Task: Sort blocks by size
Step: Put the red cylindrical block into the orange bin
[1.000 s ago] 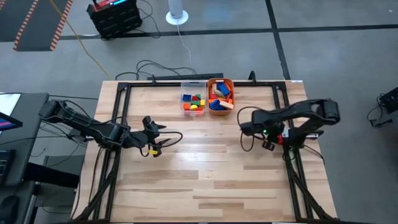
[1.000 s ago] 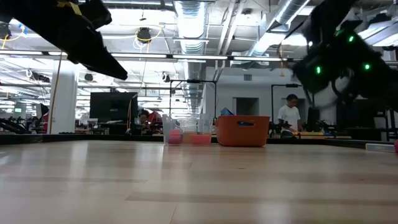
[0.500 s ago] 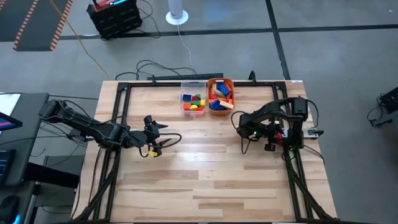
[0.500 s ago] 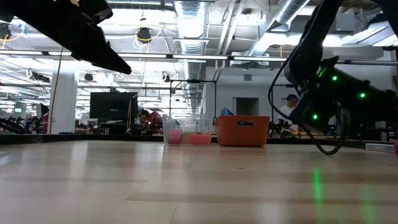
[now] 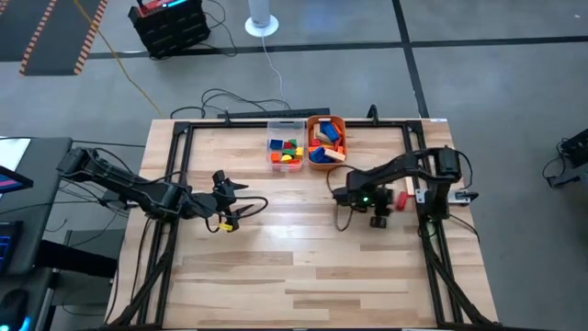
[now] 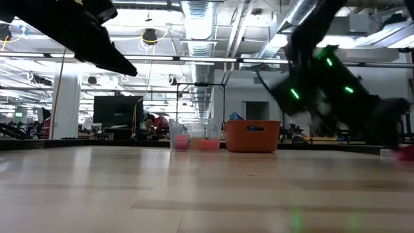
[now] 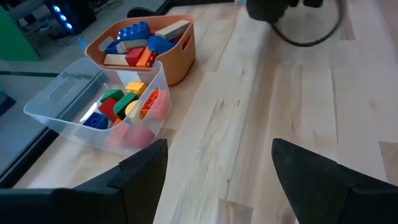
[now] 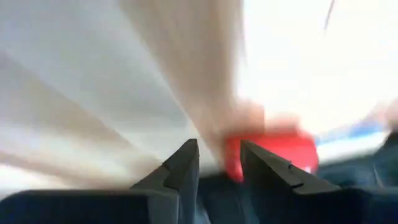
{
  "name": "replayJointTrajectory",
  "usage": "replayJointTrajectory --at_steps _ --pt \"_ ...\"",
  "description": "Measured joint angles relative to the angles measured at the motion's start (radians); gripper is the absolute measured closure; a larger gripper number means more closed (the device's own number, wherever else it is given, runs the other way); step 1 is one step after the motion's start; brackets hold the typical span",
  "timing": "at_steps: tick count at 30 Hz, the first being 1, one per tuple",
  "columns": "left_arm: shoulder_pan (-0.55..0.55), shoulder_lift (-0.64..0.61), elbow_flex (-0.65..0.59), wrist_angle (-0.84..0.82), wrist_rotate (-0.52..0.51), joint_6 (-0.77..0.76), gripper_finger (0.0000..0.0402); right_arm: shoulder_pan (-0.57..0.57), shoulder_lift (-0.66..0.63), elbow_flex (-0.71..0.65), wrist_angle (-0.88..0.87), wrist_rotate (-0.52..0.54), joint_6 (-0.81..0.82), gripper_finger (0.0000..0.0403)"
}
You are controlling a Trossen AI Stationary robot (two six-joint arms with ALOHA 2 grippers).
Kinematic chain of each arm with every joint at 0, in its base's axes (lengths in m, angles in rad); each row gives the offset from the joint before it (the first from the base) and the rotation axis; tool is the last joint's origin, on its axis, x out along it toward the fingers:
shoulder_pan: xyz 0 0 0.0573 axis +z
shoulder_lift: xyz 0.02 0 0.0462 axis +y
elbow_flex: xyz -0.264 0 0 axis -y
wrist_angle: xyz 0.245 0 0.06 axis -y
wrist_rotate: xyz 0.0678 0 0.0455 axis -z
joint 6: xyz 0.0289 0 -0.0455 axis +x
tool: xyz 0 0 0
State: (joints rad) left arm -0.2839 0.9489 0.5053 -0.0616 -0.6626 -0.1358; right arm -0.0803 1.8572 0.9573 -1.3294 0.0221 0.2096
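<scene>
Left gripper (image 7: 217,158): hung over the left half of the table (image 5: 294,262), fingers spread wide, nothing between them.
Right gripper (image 5: 342,196): low over the table's right half, near the tubs; in its own wrist view the fingertips stood close together with a thin gap, and the red block showed partly in that gap.
Blocks (image 7: 124,102): nearly all lay in the two tubs at the far edge. The clear tub (image 7: 59,102) held small ones in red, green, yellow and blue. The orange tub (image 7: 179,59), touching it, held larger ones, among them blue and plain wood.
Red block (image 5: 401,199): lay alone on the table, at the right gripper's fingertips, well apart from both tubs.
Stage, as judged: sorting looked almost done, with the red block the one piece left out.
Risk 1: the right gripper was right at the red block, so the arm or its cable could brush the block and knock it toward the table edge.
Risk 2: with the fingertips that near each other, a descent on the block would push it rather than straddle it.
Risk 3: its size was hard to judge from above, so it could land in the wrong tub.
Risk 4: the tubs touched, and a careless drop could bounce over the shared rim.
</scene>
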Motion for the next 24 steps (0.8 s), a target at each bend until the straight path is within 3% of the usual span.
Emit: replayJointTrajectory --at_steps 5,10,17,19,24 --pt "0.000 0.000 0.000 0.007 0.000 -0.001 0.0121 0.129 -0.090 0.136 0.015 0.009 0.059 0.0257" --pt "-0.010 0.000 0.000 0.005 0.001 -0.007 0.0121 0.117 -0.190 0.136 0.021 0.171 0.055 0.0244" --pt "-0.012 0.000 0.000 0.034 0.001 0.018 0.0121 -0.036 -0.212 0.097 0.225 0.296 -0.445 0.0170" --pt "-0.012 0.000 0.000 0.032 0.001 0.019 0.0121 -0.101 -0.193 0.088 0.320 0.290 -0.577 0.0154" --pt "-0.008 0.000 0.000 0.031 0.001 0.049 0.0121 -0.215 -0.139 0.085 0.464 0.268 -0.857 0.0151"
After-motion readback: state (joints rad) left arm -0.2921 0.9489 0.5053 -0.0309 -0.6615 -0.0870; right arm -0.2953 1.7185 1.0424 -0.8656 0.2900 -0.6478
